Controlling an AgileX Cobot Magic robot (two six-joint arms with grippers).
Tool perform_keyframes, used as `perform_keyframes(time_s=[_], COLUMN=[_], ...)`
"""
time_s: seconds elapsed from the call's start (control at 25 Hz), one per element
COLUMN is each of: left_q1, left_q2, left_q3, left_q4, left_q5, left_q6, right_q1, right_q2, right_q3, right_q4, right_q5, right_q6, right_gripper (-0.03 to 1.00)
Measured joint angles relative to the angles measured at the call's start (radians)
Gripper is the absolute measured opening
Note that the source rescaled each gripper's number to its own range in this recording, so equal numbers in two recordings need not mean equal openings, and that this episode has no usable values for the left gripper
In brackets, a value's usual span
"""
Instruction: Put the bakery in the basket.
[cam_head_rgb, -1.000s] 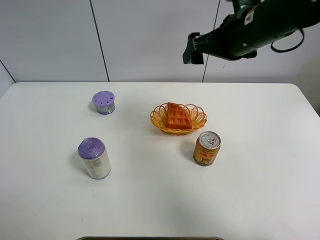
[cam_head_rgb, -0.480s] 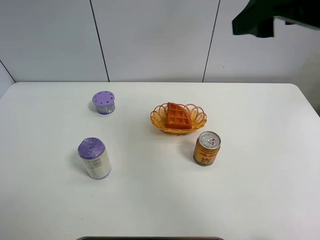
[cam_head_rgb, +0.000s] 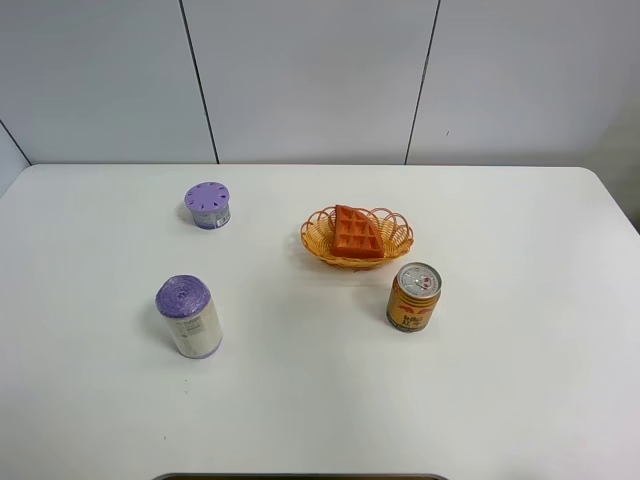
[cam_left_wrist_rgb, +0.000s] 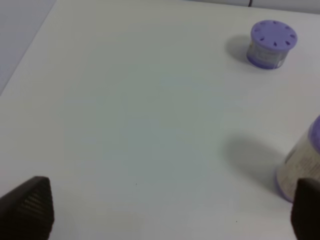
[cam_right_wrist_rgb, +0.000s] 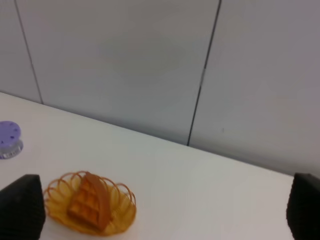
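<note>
The orange-brown waffle wedge (cam_head_rgb: 358, 233) lies inside the oval wicker basket (cam_head_rgb: 402, 232) near the middle of the table, leaning on its back rim. The right wrist view shows the waffle (cam_right_wrist_rgb: 89, 201) in the basket (cam_right_wrist_rgb: 123, 210) from above and farther away. Neither gripper is in the exterior view. My right gripper (cam_right_wrist_rgb: 162, 207) is open and empty, high above the table, with only its two dark fingertips (cam_right_wrist_rgb: 20, 206) showing. My left gripper (cam_left_wrist_rgb: 165, 212) is open and empty over the table's left part.
A gold-red drink can (cam_head_rgb: 414, 297) stands just in front and to the right of the basket. A small purple-lidded container (cam_head_rgb: 207, 205) is at the back left and also shows in the left wrist view (cam_left_wrist_rgb: 272, 44). A purple-topped white cylinder (cam_head_rgb: 188, 317) stands front left.
The right arm, seen at the top right of the exterior view earlier, has moved up and to the right out of that view. The objects on the table have not moved.
</note>
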Motion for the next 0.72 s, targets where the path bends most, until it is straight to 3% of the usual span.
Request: perform_keyframes(time_s=[0.44,0.72], left_q1=[0.000,0.000], left_q2=[0.000,0.000], left_q3=[0.000,0.000], left_q4=[0.000,0.000], left_q5=[0.000,0.000], left_q6=[0.000,0.000], right_q1=[-0.005,-0.169], right_q2=[-0.287,-0.458], right_q3=[0.336,0.427], right_q4=[-0.076,-0.059], right_q5=[-0.016,-0.012], right_q6=[0.093,0.085], right_gripper=[0.91,0.91])
